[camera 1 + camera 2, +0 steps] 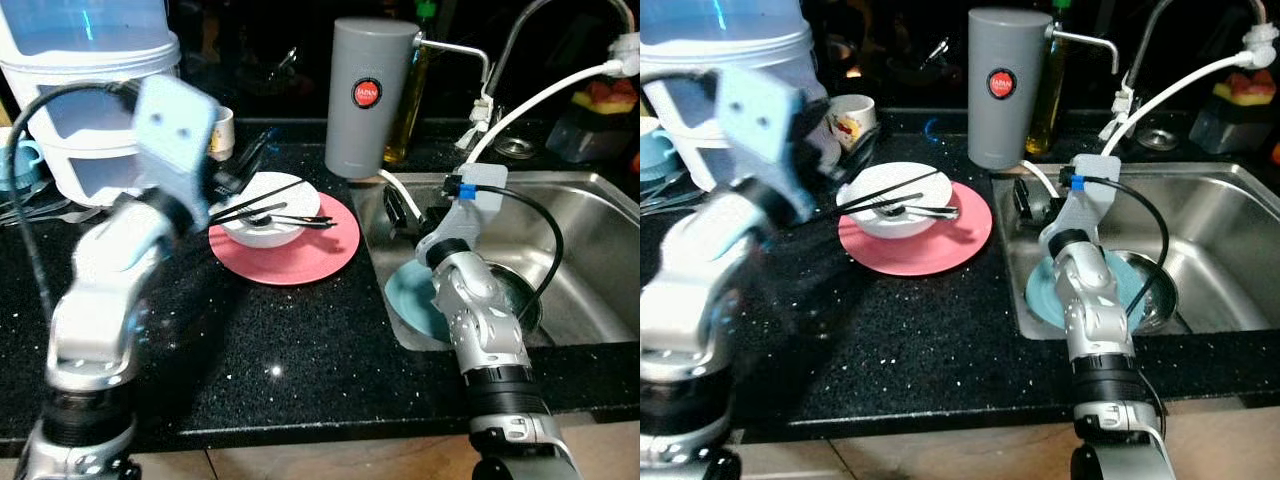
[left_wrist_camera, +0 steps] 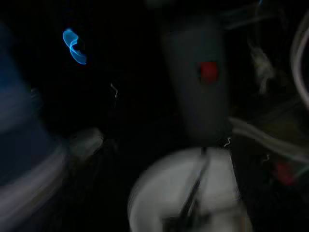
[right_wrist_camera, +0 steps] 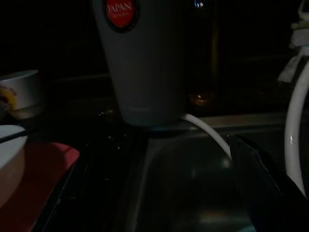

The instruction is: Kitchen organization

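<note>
A black speckled counter (image 1: pixel 300 340) runs across the frame, its front edge along the bottom and its right part cut by a steel sink (image 1: pixel 600 270); the widest bare stretch lies at lower centre, between the two arms. At centre left a white bowl (image 1: pixel 262 222) sits on a pink plate (image 1: pixel 290 250), with black chopsticks and other cutlery lying across the bowl. The left gripper (image 1: pixel 275 200) reaches in from the left, blurred, its long black fingers (image 1: pixel 255 210) spread apart above the bowl and holding nothing. The right gripper (image 1: pixel 405 205) hangs inside the sink's left edge; I cannot tell how far its jaws stand. Below that arm a teal plate (image 1: pixel 415 300) leans in the sink's near left corner. A grey cylindrical dispenser (image 1: pixel 368 95) stands at the sink's back-left corner, a white hose (image 1: pixel 530 105) arcs over the basin, and a cup (image 1: pixel 848 122) and stacked white containers (image 1: pixel 90 90) crowd the upper left.
</note>
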Robot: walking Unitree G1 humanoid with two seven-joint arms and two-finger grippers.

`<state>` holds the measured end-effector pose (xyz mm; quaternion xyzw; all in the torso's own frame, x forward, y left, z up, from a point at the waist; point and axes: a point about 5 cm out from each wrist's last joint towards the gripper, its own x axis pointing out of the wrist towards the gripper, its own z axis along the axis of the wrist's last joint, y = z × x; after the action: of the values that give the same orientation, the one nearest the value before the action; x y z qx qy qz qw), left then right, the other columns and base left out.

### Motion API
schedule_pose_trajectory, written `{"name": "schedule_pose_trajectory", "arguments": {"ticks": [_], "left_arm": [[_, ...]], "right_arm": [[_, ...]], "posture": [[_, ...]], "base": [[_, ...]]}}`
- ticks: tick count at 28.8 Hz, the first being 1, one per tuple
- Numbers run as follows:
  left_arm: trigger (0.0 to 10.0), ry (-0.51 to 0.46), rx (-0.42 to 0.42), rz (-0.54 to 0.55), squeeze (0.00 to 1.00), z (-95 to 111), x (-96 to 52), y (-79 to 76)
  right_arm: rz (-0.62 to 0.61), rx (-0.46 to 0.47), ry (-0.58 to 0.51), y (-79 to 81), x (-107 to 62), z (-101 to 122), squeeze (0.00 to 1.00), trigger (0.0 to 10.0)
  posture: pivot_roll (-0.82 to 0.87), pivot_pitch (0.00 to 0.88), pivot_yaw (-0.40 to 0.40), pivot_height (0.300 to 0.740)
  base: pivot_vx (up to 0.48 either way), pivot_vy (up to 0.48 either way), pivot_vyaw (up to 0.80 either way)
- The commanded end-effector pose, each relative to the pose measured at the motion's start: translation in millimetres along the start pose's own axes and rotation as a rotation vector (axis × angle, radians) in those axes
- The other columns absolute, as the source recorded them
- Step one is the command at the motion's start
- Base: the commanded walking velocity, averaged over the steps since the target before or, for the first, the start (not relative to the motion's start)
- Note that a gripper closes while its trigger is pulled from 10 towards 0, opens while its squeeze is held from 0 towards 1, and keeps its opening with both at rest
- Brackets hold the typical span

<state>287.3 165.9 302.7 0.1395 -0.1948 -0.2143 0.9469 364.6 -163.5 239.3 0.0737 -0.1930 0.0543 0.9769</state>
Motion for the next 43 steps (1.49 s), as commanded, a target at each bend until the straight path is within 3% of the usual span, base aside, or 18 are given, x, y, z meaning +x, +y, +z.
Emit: {"name": "schedule_pose_trajectory", "arguments": {"ticks": [1, 5, 6, 7, 11, 15, 18, 21, 25, 28, 39, 43], "left_arm": [[10.0, 0.006, -0.011, -0.059, 1.0, 0, -11.2, 0.3], [10.0, 0.044, 0.007, -0.072, 1.0, -8, -23.9, 5.9], [10.0, 0.075, 0.001, -0.082, 0.45, -14, -37.3, 12.7], [10.0, 0.082, -0.015, -0.087, 0.0, -16, -42.8, 15.0], [10.0, 0.085, -0.046, -0.096, 0.0, -19, -55.0, 19.8], [10.0, 0.116, -0.051, -0.026, 0.0, -29, -72.9, 30.3], [10.0, 0.127, -0.031, 0.072, 0.0, -35, -85.1, 42.7], [10.0, 0.189, 0.038, 0.077, 0.0, -45, -92.0, 46.7], [10.0, 0.232, 0.093, 0.048, 0.0, -52, -92.2, 46.3], [10.0, 0.259, 0.164, -0.018, 0.0, -63, -83.9, 44.5], [10.0, 0.271, 0.104, -0.067, 0.0, -78, -74.8, 41.8], [10.0, 0.276, 0.096, -0.074, 0.0, -85, -75.7, 47.4]], "right_arm": [[-0.013, 0.01, 0.0, -4.0, -1.4, -2, 0.0, 10.0], [-0.012, 0.01, 0.002, -4.0, -2.0, -3, 0.0, 10.0], [-0.01, 0.011, 0.004, -3.8, -2.6, -3, 0.0, 10.0], [-0.009, 0.011, 0.005, -3.8, -2.9, -3, 0.0, 10.0], [-0.007, 0.012, 0.007, -3.6, -3.7, -4, 0.0, 10.0], [-0.005, 0.013, 0.01, -3.4, -4.3, -5, 0.0, 10.0], [0.0, 0.015, 0.014, -2.4, -3.9, -6, 0.0, 10.0], [0.007, 0.018, 0.018, -0.4, -3.0, -7, 0.0, 10.0], [0.011, 0.021, 0.017, 1.0, -2.2, -7, 0.0, 10.0], [0.015, 0.023, 0.016, 1.6, -0.8, -6, 0.0, 10.0], [0.01, 0.017, 0.013, -0.5, -0.8, -4, 0.0, 10.0], [0.009, 0.015, 0.016, -1.0, -1.6, -4, 0.0, 10.0]], "posture": [[-0.01, 0.053, -0.025, 0.74], [0.0, 0.055, -0.026, 0.74], [0.0, 0.056, -0.027, 0.74], [0.0, 0.056, -0.027, 0.74], [0.0, 0.055, -0.027, 0.74], [0.0, 0.053, -0.031, 0.74], [0.01, 0.052, -0.038, 0.74], [0.01, 0.051, -0.044, 0.74], [0.01, 0.05, -0.047, 0.74], [0.01, 0.059, -0.053, 0.74], [-0.01, 0.069, -0.045, 0.74], [-0.01, 0.073, -0.049, 0.74]], "base": [[0.0, 0.0, 0.0], [0.0, 0.0, 0.0], [0.0, 0.0, 0.0], [0.0, 0.0, 0.0], [0.0, 0.0, 0.0], [0.0, 0.0, 0.0], [0.0, 0.0, 0.0], [0.0, 0.0, 0.0], [0.0, 0.0, 0.0], [0.0, 0.0, 0.0], [0.0, 0.0, 0.0], [0.0, 0.0, 0.0]]}}
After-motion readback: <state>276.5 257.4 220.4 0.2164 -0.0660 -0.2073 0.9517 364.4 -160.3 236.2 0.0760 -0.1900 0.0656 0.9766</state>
